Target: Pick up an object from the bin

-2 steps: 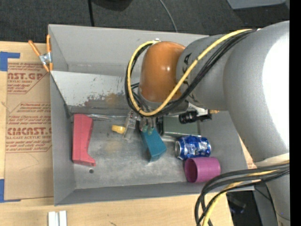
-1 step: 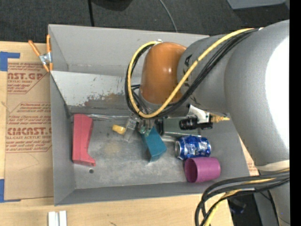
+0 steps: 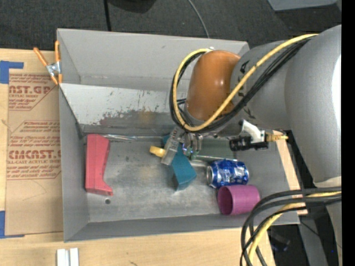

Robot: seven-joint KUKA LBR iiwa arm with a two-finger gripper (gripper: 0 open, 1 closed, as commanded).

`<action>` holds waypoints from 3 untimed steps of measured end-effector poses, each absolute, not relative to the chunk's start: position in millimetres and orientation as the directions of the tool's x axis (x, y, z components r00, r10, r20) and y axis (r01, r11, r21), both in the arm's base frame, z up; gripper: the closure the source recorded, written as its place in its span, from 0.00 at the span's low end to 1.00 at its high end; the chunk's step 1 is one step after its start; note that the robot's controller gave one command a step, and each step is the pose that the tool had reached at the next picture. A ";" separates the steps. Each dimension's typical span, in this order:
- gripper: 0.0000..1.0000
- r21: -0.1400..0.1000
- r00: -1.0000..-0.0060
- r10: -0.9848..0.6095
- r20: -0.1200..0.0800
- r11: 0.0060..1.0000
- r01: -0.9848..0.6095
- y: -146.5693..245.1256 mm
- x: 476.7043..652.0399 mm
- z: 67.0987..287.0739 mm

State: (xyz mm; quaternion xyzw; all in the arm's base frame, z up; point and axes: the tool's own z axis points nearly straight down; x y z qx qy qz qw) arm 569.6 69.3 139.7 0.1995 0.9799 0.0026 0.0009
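Observation:
My gripper hangs below the orange wrist cover, near the middle of the bin and toward the back wall. Directly beneath and in front of it lies a teal block, tilted, its upper end touching or very close to the gripper. A small yellow piece lies just left of the gripper. A crushed blue drink can lies on its side to the gripper's right.
A purple cup lies on its side at the front right, beside the can. A long pink block lies along the left wall. The arm and its cables cover the bin's right rear part.

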 end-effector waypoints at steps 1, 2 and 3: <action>1.00 0.006 -0.864 0.503 -0.002 0.864 0.503 36.3 569.0 122.8; 1.00 0.027 -0.809 0.587 -0.016 0.809 0.587 9.4 567.5 109.5; 1.00 0.027 -0.809 0.587 -0.016 0.809 0.587 9.3 567.5 109.5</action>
